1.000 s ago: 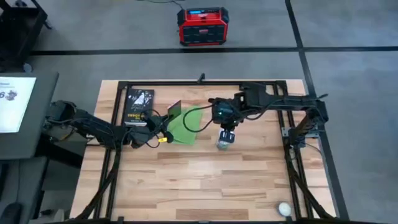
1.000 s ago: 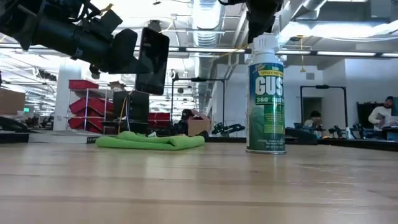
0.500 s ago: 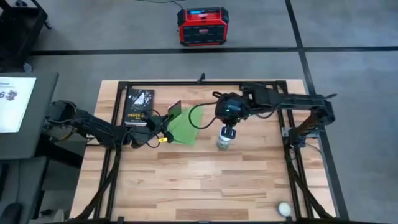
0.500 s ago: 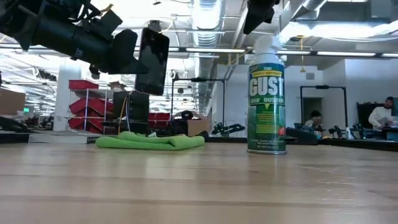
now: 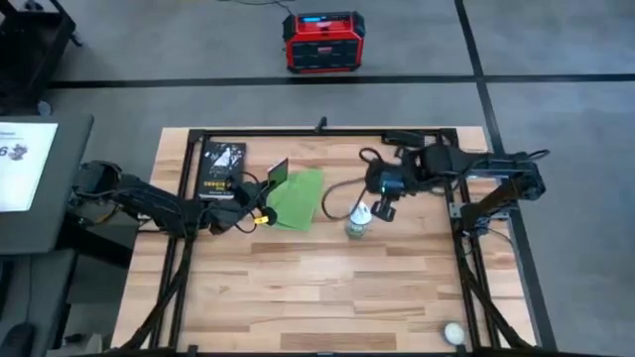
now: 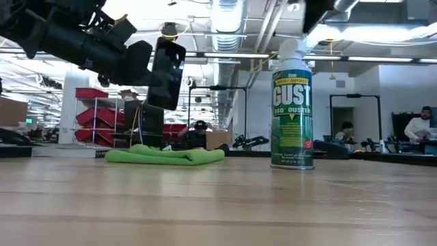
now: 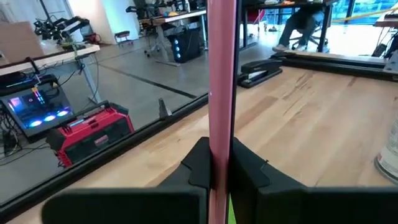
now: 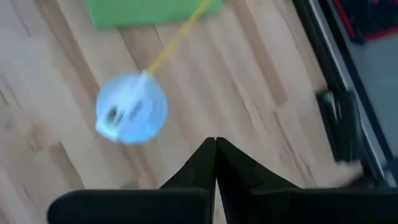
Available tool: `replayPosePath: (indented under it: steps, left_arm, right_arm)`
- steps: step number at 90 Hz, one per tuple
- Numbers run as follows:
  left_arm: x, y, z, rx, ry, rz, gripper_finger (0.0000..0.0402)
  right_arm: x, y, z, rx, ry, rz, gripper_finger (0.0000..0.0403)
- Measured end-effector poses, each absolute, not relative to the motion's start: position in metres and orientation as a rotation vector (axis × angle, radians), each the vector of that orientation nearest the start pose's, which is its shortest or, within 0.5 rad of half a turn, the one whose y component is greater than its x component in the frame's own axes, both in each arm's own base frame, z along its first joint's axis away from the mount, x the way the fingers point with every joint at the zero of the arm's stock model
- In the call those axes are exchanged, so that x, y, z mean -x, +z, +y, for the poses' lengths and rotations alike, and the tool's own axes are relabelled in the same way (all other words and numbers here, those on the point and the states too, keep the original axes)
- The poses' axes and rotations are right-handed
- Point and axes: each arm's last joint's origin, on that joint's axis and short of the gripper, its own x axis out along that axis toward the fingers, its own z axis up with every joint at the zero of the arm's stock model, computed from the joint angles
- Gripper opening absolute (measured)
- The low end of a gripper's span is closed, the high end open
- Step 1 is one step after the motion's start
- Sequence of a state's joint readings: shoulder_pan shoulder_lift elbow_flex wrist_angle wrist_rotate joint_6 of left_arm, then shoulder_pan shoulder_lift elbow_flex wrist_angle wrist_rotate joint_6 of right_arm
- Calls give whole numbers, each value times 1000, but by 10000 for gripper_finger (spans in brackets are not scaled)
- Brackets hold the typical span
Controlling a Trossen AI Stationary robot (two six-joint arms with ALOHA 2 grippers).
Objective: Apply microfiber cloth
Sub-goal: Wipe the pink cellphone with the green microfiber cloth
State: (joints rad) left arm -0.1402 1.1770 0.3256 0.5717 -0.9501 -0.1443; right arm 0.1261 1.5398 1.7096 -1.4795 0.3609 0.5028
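Observation:
The lime-green microfiber cloth [image 5: 298, 198] [image 6: 164, 155] lies flat on the table, left of centre toward the far side. My left gripper [image 5: 260, 201] is shut on a dark phone [image 5: 278, 173] [image 6: 168, 73] with a pink rim, held above the cloth's left edge. A green-and-white duster can [image 5: 358, 222] [image 6: 292, 109] stands upright to the right of the cloth. My right gripper [image 5: 385, 210] [image 8: 215, 152] hangs shut just right of the can's top [image 8: 132, 112], touching nothing. My left gripper pinches the phone's long side edge, about midway up, between its two fingers [image 7: 199, 167], one on each flat face. The fingers come roughly level from the table's left. The phone stands on end, nearly upright, clear of the table and the cloth.
A black book [image 5: 221, 171] with yellow lettering lies at the far left, beside the phone. A white ball [image 5: 453, 332] sits at the near right corner. Black frame rails [image 5: 327, 132] border the table. A red-and-black box [image 5: 320, 42] stands on the floor beyond the far edge.
My right gripper has come up off the top of the duster can and gone toward the table's right edge. The can stays upright in its place.

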Motion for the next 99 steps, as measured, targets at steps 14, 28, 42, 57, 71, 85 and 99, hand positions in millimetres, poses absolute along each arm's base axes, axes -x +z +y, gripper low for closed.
replayPosePath:
  steps: [14, 28, 42, 57, 71, 85, 99]
  left_arm:
    - [-208, 179, -6, -1, 806, 188, 6]
    - [-209, 178, -11, 42, 734, 184, 6]
    - [-209, 178, -23, 53, 649, 185, 6]
    - [-207, 180, -36, 65, 560, 175, 6]
    - [-202, 181, -47, 60, 507, 185, 6]
    - [-191, 181, -50, 68, 477, 189, 6]
    - [-172, 176, -48, 102, 453, 193, 6]
  right_arm:
    - [-262, 365, 60, -147, -517, 1158, 0]
    - [-254, 349, 103, -190, -540, 1074, 0]
    - [-248, 319, 149, -271, -506, 963, 0]
    - [-254, 263, 185, -334, -520, 855, 0]
    - [-277, 201, 205, -379, -551, 710, 0]
    - [-315, 150, 213, -392, -556, 559, 0]
    - [-355, 116, 206, -395, -542, 413, 0]
